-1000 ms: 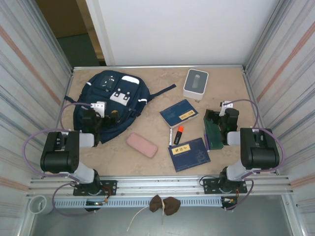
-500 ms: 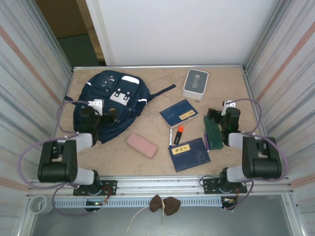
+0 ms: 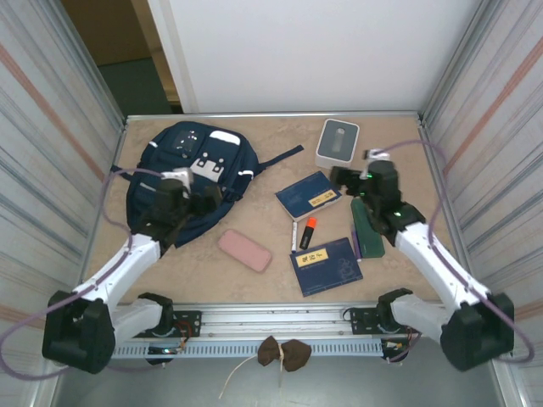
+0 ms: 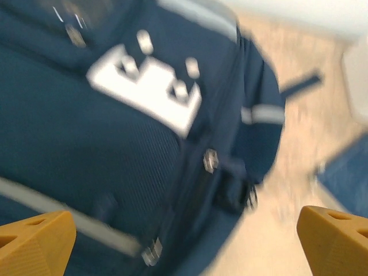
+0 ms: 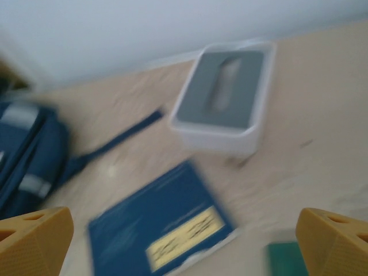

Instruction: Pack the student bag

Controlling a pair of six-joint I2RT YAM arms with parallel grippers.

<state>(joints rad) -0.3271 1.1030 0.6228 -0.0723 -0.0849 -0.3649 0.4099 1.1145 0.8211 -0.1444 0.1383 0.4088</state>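
Top external view puts the student bag (image 3: pixel 182 165) at the far left of the worktop (image 3: pixel 263 208), front patches up, with my left tool (image 3: pixel 202 202) released and hanging over its near edge, while my right tool (image 3: pixel 344 180), jaws likewise spread and holding nothing, hovers between the white-grey box (image 3: pixel 338 144) and a blue book (image 3: pixel 308 195).

Your left arm (image 3: pixel 119 263) and right arm (image 3: pixel 428 254) share one build: pale grey-white link shells running between bulky black motor housings (image 3: pixel 68 335), each rising from a black base (image 3: pixel 161 320). A thin lilac cable (image 3: pixel 109 188) loops loosely alongside each arm. The left tool (image 3: pixel 202 199) and right tool (image 3: pixel 346 181) are black, each with a small white block (image 3: pixel 176 179) behind it. Up close, your fingertips (image 4: pixel 34 244) are mustard-yellow wedges with a finely ribbed surface and small oval holes on top.
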